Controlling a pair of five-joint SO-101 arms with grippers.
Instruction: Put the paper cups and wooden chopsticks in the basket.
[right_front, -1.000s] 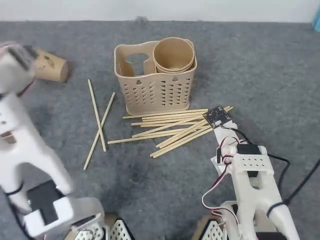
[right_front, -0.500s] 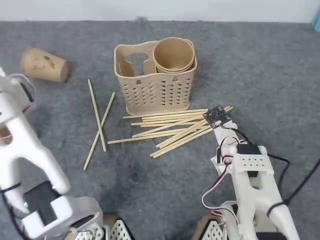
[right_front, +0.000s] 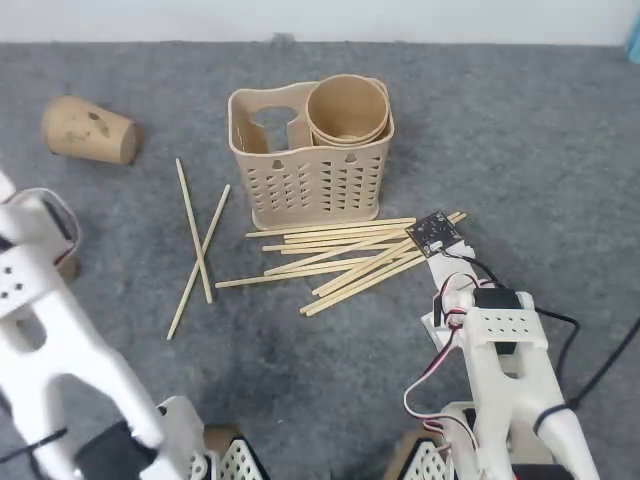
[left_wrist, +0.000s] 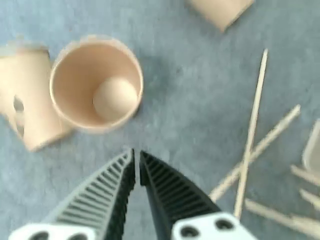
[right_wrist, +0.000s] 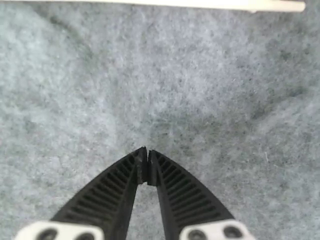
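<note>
Hovering above grey carpet (left_wrist: 190, 85), left gripper (left_wrist: 136, 156): jaws drawn together with a hairline slit between the tips, nothing held. Just ahead of the tips, one upright paper cup (left_wrist: 95, 82), its mouth open to the camera. Just beside it, a toppled cup (left_wrist: 25, 105) on its side. Farther off, a third cup (right_front: 90, 130), also on its side, toward the far left of the high view and well apart from the basket (right_front: 310, 180). Between the two, a crossed pair of chopsticks (right_front: 195, 245). At the left edge of the high view, the left arm (right_front: 40, 320).

Over the carpet likewise, right gripper (right_wrist: 146, 152): jaws pressed together, empty. Just beyond it, a single chopstick (right_wrist: 150, 4) lying crosswise. At the near right, the right arm (right_front: 500, 350).

Item, basket: upright, perforated walls, two compartments. Standing in the compartment on the right of the high view, nested paper cups (right_front: 347, 105). On the carpet just in front of the basket, between it and the right arm, a fanned chopstick pile (right_front: 340, 260).
</note>
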